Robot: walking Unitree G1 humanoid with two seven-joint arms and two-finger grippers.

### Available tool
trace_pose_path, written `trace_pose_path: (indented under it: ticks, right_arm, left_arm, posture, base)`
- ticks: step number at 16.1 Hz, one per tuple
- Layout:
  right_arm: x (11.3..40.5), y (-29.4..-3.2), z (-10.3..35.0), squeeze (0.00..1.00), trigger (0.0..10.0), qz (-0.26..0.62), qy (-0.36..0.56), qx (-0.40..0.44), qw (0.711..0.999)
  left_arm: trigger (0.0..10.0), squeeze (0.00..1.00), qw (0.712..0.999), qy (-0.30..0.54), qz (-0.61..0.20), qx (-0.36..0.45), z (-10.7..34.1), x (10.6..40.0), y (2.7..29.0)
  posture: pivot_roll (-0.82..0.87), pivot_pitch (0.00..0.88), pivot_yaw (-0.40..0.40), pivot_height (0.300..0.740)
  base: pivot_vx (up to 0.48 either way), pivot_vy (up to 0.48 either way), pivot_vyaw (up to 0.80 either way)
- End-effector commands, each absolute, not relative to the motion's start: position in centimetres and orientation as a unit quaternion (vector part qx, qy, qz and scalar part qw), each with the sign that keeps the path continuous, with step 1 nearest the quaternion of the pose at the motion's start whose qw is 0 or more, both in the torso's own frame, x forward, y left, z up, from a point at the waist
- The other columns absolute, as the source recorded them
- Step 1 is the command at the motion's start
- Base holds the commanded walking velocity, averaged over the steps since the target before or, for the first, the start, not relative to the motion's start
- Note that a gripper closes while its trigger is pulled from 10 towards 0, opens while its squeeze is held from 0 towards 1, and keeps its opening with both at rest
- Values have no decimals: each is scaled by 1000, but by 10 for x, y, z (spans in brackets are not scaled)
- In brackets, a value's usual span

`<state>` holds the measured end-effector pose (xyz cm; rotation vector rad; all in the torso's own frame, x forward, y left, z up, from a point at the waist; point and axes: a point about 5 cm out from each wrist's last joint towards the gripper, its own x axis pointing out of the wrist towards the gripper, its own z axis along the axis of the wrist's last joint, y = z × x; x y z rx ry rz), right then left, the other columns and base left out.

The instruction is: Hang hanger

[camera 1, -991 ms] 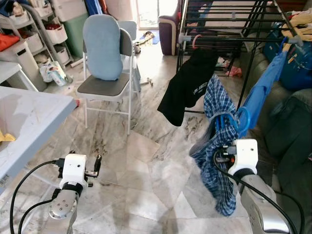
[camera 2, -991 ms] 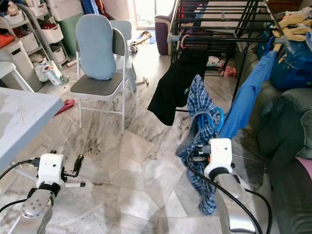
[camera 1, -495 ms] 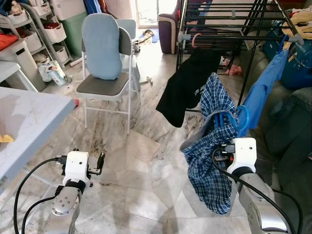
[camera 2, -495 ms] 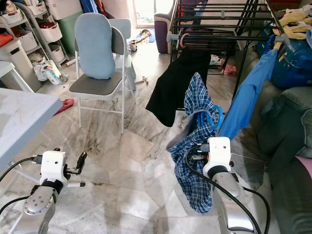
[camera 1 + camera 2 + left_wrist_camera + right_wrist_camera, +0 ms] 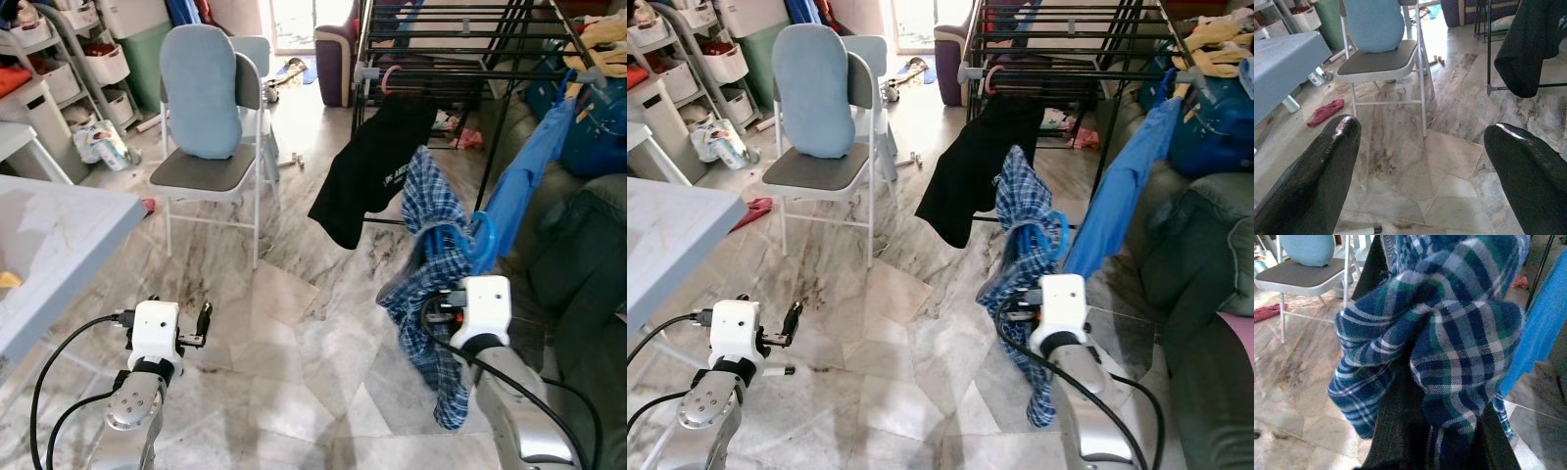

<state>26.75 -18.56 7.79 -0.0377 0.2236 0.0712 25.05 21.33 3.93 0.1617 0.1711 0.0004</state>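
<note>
A blue hanger (image 5: 468,238) carries a blue-and-green plaid shirt (image 5: 429,294) that droops toward the floor. My right gripper (image 5: 449,279) holds it low in front of the black drying rack (image 5: 441,70). In the right wrist view both black fingers (image 5: 1393,431) are shut with the plaid shirt (image 5: 1449,347) bunched between them, which hides the fingertips. My left gripper (image 5: 202,319) hovers low over the floor at the left, open and holding nothing (image 5: 1420,161).
On the rack hang a black garment (image 5: 377,162) on a pink hanger and a blue garment (image 5: 524,186). A folding chair with a blue cushion (image 5: 208,108) stands ahead on the left. A grey table (image 5: 49,235) is at the left, a dark sofa (image 5: 578,264) at the right.
The plaid shirt's hem swung out to the left half a second ago and now hangs straight down again. The left gripper has hardly moved.
</note>
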Motion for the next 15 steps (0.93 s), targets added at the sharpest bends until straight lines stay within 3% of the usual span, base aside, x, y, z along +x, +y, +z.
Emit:
trace_pose_path:
  ticks: [1, 15]
  right_arm:
    - [271, -187, 84, 0, 10000, 36, 97, -22, 994]
    - [272, -188, 84, 0, 10000, 22, 96, -12, 995]
  left_arm:
    - [10000, 0, 992, 87, 12, 87, 40, 251, 217]
    - [10000, 0, 993, 94, 29, 61, 41, 253, 218]
  posture:
    - [-140, 0, 38, 740]
    - [-138, 0, 41, 740]
  base:
    - [0, 0, 0]
    - [0, 0, 0]
